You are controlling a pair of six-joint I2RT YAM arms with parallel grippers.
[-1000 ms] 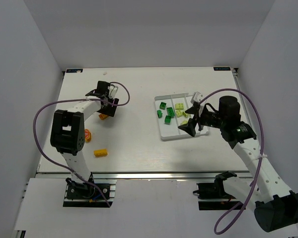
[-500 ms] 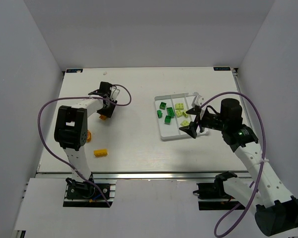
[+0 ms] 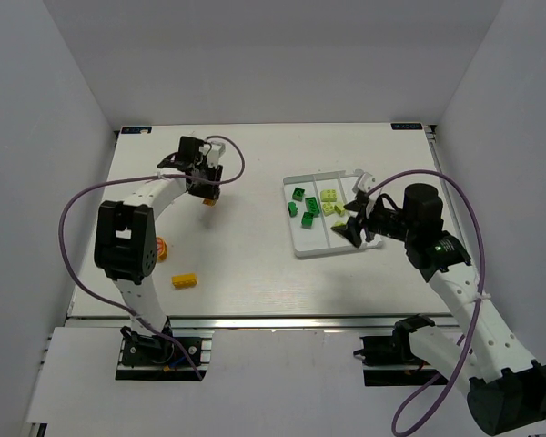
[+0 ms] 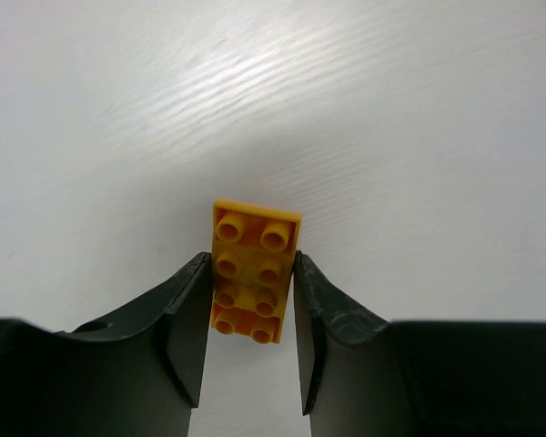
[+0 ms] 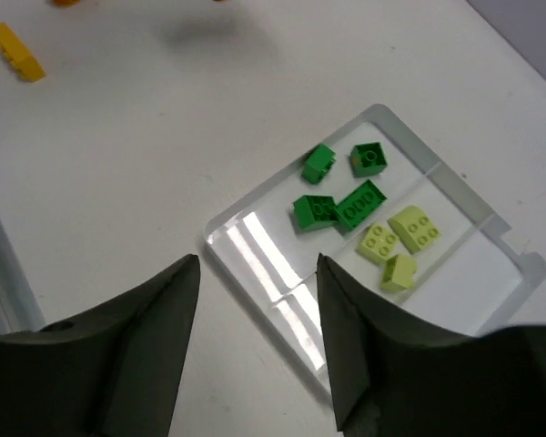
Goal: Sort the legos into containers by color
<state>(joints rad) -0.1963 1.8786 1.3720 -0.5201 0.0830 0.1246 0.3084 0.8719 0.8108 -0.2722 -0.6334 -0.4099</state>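
My left gripper [image 3: 207, 188] is shut on an orange-yellow lego [image 4: 254, 272], its fingers pressed on both long sides [image 4: 250, 264], over the table's far left. The white tray [image 3: 313, 242] lies right of centre. Several dark green legos [image 3: 302, 207] lie in its left compartment and four pale yellow-green legos [image 3: 332, 202] in the middle one. My right gripper [image 3: 351, 228] is open and empty above the tray's near end [image 5: 259, 273]. The right wrist view shows the green legos [image 5: 341, 196], the yellow-green ones [image 5: 400, 238] and a bare third compartment [image 5: 478, 273].
Another orange-yellow lego [image 3: 185, 279] lies on the table near the left front, also in the right wrist view [image 5: 16, 52]. An orange piece [image 3: 161, 246] shows partly behind the left arm's link. The left arm's purple cable loops over the far left of the table.
My left gripper has closed on the orange-yellow lego and moved it toward the far side and a little right. My right gripper has shifted slightly over the tray's near end.
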